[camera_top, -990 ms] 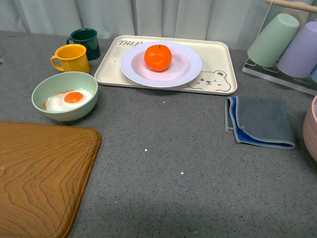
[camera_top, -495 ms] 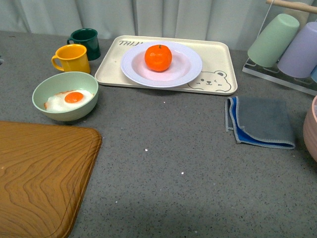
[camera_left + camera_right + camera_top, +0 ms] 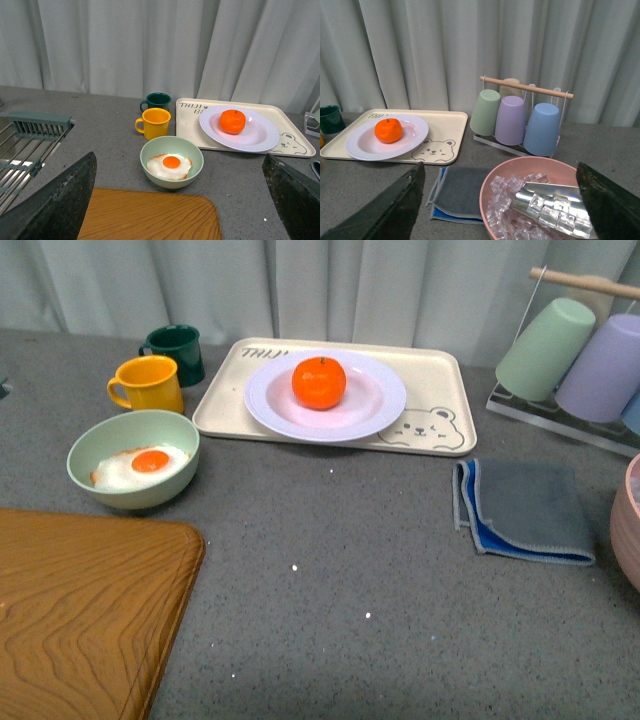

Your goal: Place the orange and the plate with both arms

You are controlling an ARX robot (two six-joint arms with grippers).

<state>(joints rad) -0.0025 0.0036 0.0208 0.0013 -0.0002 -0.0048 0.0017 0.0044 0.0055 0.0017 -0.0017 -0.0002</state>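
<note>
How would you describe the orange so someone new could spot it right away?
Find the beige tray with the bear drawing at the back of the grey counter. A smooth pale lavender plate rests on it, and the orange sits on that plate. It is a whole round fruit, unlike the flat egg yolk in the green bowl.

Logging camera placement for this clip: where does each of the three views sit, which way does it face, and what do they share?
Front view: on the robot's body, looking down at the counter; orange on plate; no arm shows.
Left wrist view: raised over the counter's left side, facing the curtain; the left tool, open, frames the egg bowl.
Right wrist view: raised on the right; the right tool, open, frames the pink ice bowl and cup rack.
All three share orange and plate.
</note>
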